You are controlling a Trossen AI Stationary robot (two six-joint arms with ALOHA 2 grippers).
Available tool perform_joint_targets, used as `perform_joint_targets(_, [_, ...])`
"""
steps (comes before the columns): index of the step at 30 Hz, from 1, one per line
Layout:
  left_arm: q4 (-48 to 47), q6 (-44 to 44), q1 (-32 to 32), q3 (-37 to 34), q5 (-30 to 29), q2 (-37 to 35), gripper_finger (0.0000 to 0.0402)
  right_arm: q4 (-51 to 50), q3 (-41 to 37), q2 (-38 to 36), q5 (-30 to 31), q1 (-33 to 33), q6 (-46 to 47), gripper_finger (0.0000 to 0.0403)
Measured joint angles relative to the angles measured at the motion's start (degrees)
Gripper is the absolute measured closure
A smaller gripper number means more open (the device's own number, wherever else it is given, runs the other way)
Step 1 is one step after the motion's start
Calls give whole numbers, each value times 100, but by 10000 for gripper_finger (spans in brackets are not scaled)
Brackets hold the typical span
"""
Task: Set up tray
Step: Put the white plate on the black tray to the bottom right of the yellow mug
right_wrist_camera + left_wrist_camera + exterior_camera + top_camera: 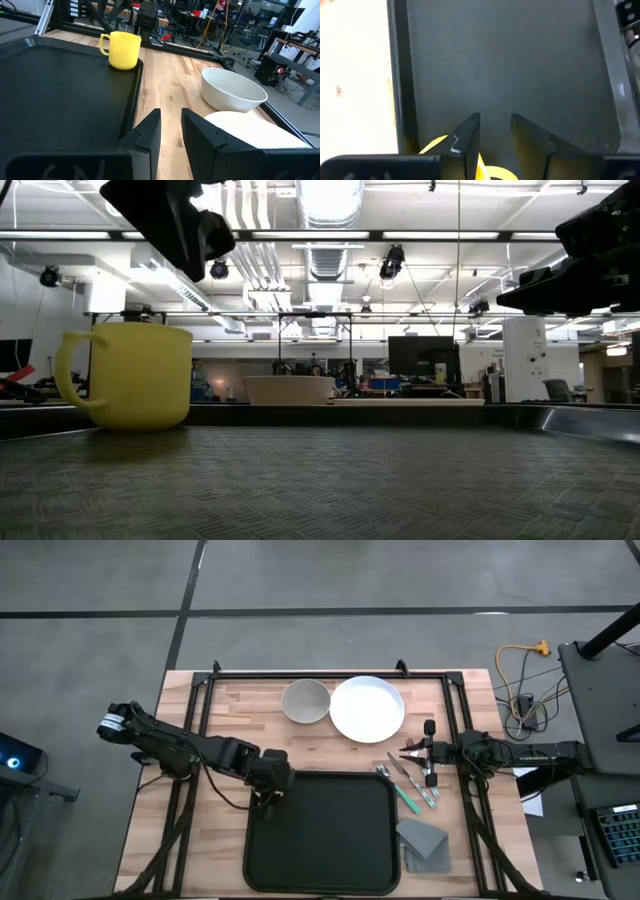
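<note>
The black tray [330, 840] lies at the table's near middle. A yellow mug [122, 50] stands upright on its base in the tray's far left corner, handle toward the table's left edge; it also shows in the low view [125, 375]. My left gripper [268, 798] hangs open just above the mug, clear of it [175, 225]; the mug's rim [434, 144] shows beneath its fingers. My right gripper [412, 750] waits at the table's right, level, its fingers [150, 132] a small gap apart with nothing between them.
A white bowl [306, 701] and a white plate [367, 708] sit at the table's far side. Cutlery [408, 782] lies right of the tray, with a grey folded napkin [422, 843] nearer. The rest of the tray's floor [505, 60] is bare.
</note>
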Motion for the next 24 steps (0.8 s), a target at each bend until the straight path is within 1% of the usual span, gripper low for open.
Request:
perform_joint_targets(3, [142,140,64,-86,-13,-108,307,0,1,0,-1,0,0,335])
perform_joint_targets(6, [497,363,89,-286,-15,-367,307,0,2,0,0,-1,0,335])
perform_joint_targets(13, [1221,653,122,-1048,-10,-1385,307,0,0,2,0,-2,0,335])
perform_joint_targets(15, [1511,888,122,-1349,-11,-1730,307,1,1,0,-1,-1,0,335])
perform_joint_targets(18, [2184,1193,122,-1927,-11,-2248,307,0,0,0,-2,0,0,335])
perform_joint_targets(22, [3412,1516,152,-2860,0,-2909,307,2,0,0,0,-2,1,335])
perform_joint_targets(24, [3854,1606,205,-3266,-8,-3175,307,-1,1,0,-2,0,1,335])
